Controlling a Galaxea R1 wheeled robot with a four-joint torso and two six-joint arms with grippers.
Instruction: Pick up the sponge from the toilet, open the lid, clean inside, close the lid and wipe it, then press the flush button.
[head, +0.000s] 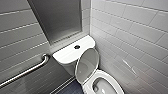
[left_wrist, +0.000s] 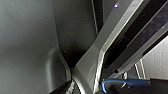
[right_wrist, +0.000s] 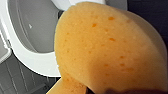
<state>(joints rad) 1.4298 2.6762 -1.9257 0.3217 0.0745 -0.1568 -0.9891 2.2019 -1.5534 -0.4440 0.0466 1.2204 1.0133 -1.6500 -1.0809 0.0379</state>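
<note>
Sponge, orange, pitted, looms close ahead of right wrist, in front of toilet white rim and dark floor; whether right gripper clamps it cannot be told; left gripper's state likewise cannot be told. Lid raised, leaning back toward tank; bowl open; flush button dark, mid tank top; grab bar on grey wall beside.

No text, label, brand, number or sign is showing legibly on the toilet, the sponge or the wall tiles.
</note>
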